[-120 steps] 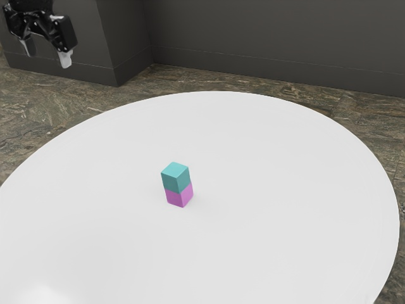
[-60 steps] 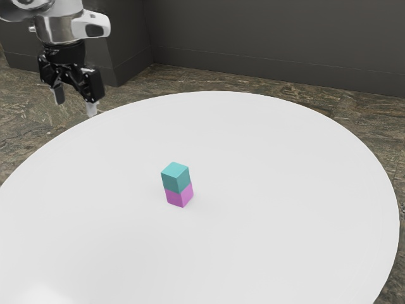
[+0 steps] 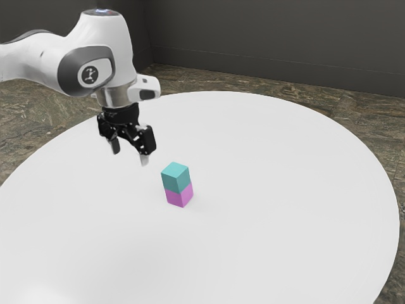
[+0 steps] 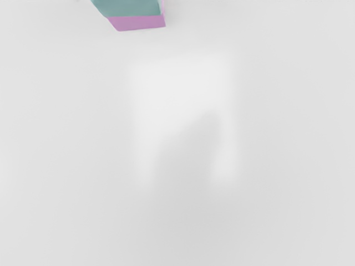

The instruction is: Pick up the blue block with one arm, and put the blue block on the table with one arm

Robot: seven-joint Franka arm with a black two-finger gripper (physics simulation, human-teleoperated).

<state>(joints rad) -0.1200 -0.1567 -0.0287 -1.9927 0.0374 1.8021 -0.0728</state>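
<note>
Hanging in the air over the round white table (image 3: pixel 285 221), the black gripper (image 3: pixel 130 154) points down with its two fingers (image 3: pixel 144 160) spread, a gap between them. Their tips are pale. Right above it is the big white arm (image 3: pixel 120 44), which comes in from the exterior view's left and has a dark round part (image 3: pixel 90 75) with a little picture on it. In the wrist view, a soft gray shadow (image 4: pixel 191 149) and a bright patch (image 4: pixel 158 88) lie on the table top under the hand.

Near the gripper, but not touching it, is the blue block (image 3: pixel 176 177). It is a green kind of blue, and it sits on top of a pink block (image 3: pixel 180 195). The two touch and make a small, straight tower, and the pink one rests on the table. In the exterior view, the tower is lower down and to that view's right of the gripper. The wrist view shows part of the tower too, at the edge.

Past the table's round rim is a brown, streaky floor (image 3: pixel 38 117). Farthest back is a dark gray wall (image 3: pixel 272 31).
</note>
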